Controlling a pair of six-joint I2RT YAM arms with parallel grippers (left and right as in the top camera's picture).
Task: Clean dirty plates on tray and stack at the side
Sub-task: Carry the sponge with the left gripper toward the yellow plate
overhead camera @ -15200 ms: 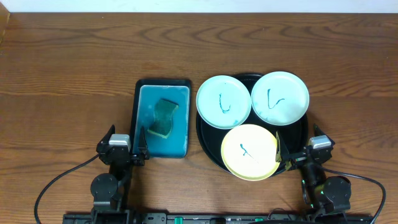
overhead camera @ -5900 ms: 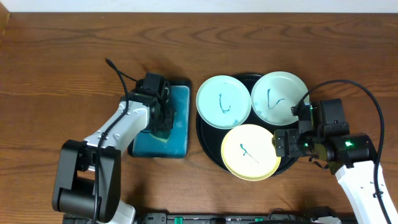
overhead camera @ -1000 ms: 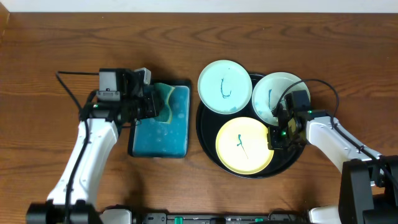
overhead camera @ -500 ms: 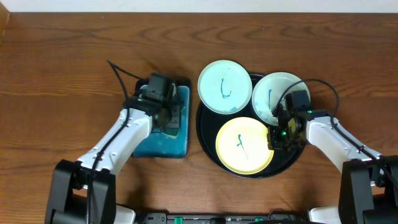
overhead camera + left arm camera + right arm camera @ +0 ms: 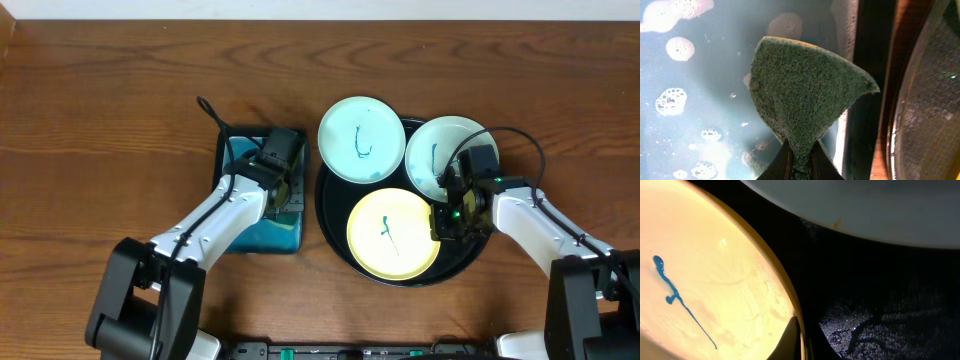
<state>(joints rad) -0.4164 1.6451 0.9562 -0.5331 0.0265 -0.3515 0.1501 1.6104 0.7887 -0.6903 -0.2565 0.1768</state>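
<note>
On the wooden worktop (image 5: 100, 100), round black tray (image 5: 330, 225), rectangular tray (image 5: 232, 150) of soapy blue water just left of it, two mint plates (image 5: 360, 139) (image 5: 445, 150) at the round tray's back, yellow plate (image 5: 392, 235) at its front, green sponge (image 5: 800, 100) clamped in left fingers (image 5: 785, 162), right fingers (image 5: 796, 340) pinching yellow plate's rim

A: Overhead view: bright and even, lit from above. The wooden table (image 5: 100, 90) is sharp throughout, shadows are soft and short, no glare.

B: Left wrist?

A: Dimmer. The sponge (image 5: 800, 95) has crisp texture; the foam (image 5: 670, 100) looks slightly soft. There is a pale sheen on the black tray (image 5: 920, 125).

B: Right wrist?

A: The yellow plate (image 5: 705, 280) is strongly lit, nearly washed out. The tray floor is dark with speckled wet glints. The mint plate (image 5: 865, 210) above is blurred.
</note>
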